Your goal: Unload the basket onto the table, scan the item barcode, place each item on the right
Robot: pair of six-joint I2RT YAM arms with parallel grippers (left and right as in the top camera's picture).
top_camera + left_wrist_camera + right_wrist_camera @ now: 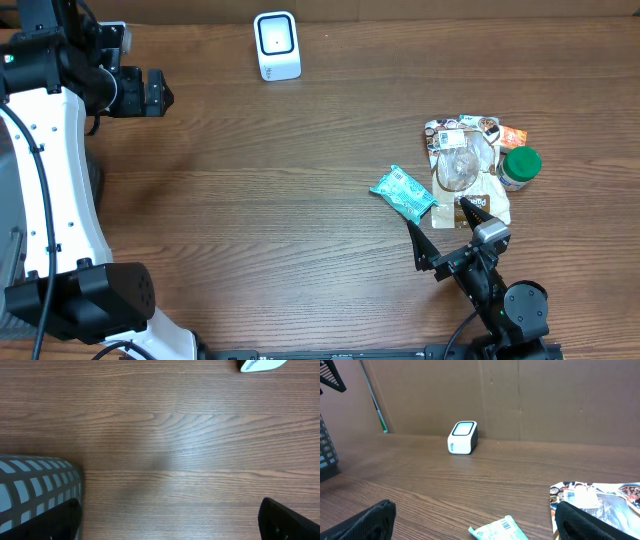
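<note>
Both grippers stand wide open, holding nothing. The right gripper (440,225) hovers just beside the teal packet (403,192), whose barcode faces up; other print seems too small to read. Bare table (300,200) stretches to the white scanner (277,45) near the far edge. The left gripper (170,517) hangs well apart.

Dark wood-grain table (300,200), plain brown cardboard wall (545,395) behind, gray mesh basket (35,485) at left edge

1. Left arm (45,170): white and curved, dotted with small dark screws (47,200); a black cable (22,140) runs along it.
2. Farthest from its tool sits a rounded black joint (95,300).
3. Right arm (495,295): all black, with a grey block (490,233) just behind its black, tapered fingers (420,243).
</note>
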